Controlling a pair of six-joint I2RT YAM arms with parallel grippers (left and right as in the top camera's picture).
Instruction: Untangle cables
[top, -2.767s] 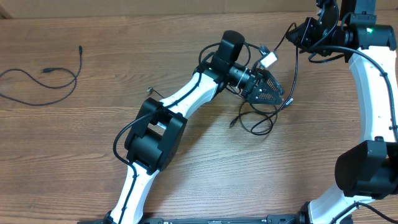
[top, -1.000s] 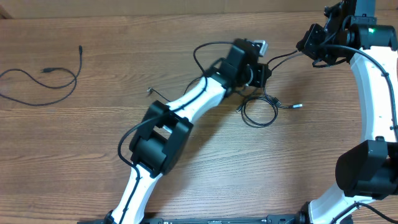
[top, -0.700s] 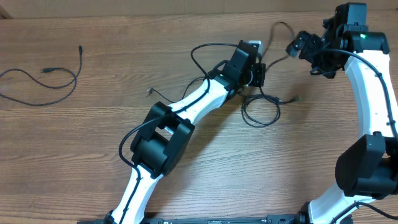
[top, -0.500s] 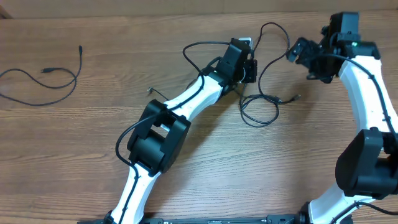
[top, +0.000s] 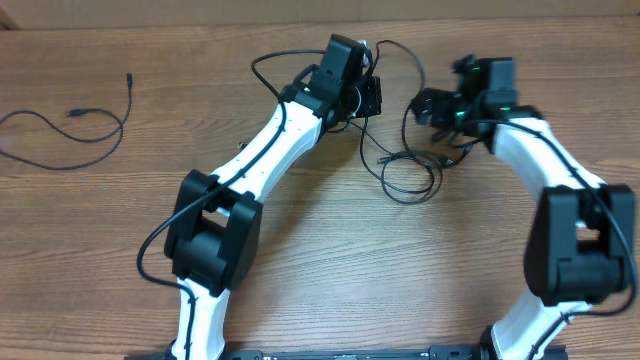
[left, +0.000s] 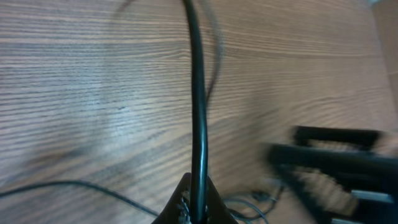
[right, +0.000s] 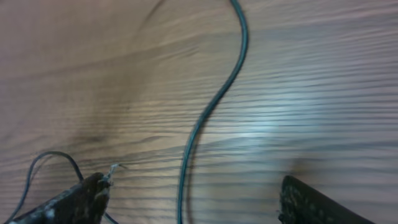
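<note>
Thin black cables lie tangled in a loose loop (top: 408, 178) on the wooden table between the two arms. My left gripper (top: 371, 97) is shut on one cable (left: 198, 112), which arcs up and over (top: 398, 52) toward the right arm. In the left wrist view this cable runs straight away from the left gripper (left: 198, 210). My right gripper (top: 429, 106) hovers open just right of that strand. In the right wrist view the cable (right: 211, 106) passes between the wide-apart fingers (right: 71, 200) of the right gripper (right: 189, 202), untouched. Another cable (top: 72, 128) lies apart at the far left.
The blurred right gripper (left: 339, 163) shows at the right edge of the left wrist view. The table's back edge (top: 200, 22) runs close behind both grippers. Both white arms reach in from the front edge.
The right gripper has opened, let go of the cable and swung left and nearer. The left gripper has pulled its cable left and toward the back, dragging the loop slightly.
</note>
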